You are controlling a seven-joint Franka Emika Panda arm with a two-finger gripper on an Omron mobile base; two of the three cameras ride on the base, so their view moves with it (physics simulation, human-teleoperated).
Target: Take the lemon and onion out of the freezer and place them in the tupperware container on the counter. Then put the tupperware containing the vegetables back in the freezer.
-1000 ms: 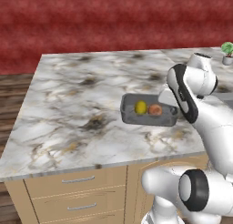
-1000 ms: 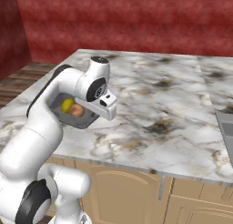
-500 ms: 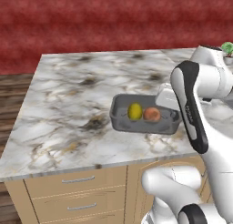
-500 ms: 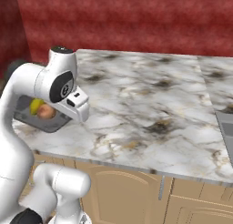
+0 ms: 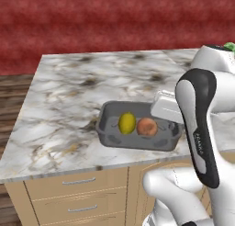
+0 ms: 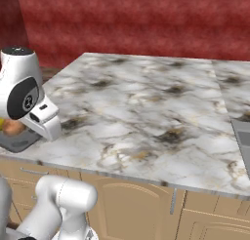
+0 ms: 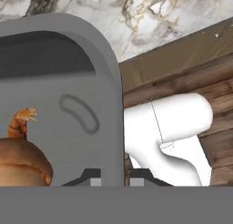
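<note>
both base views overlook the counter [image 5: 69, 92] – hand view close-up.

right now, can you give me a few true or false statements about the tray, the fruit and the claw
1. The lemon and the onion both lie inside the tupperware container. True.
2. The lemon lies to the right of the onion in the left base view. False: the lemon is on the left, the onion on the right.
3. The claw is shut on the tupperware container's rim. True.
4. The tupperware container sits in the middle of the counter. False: it is at the counter's front edge, overhanging the drawers.
5. The tupperware container has a lid on it. False: it is open on top.
</note>
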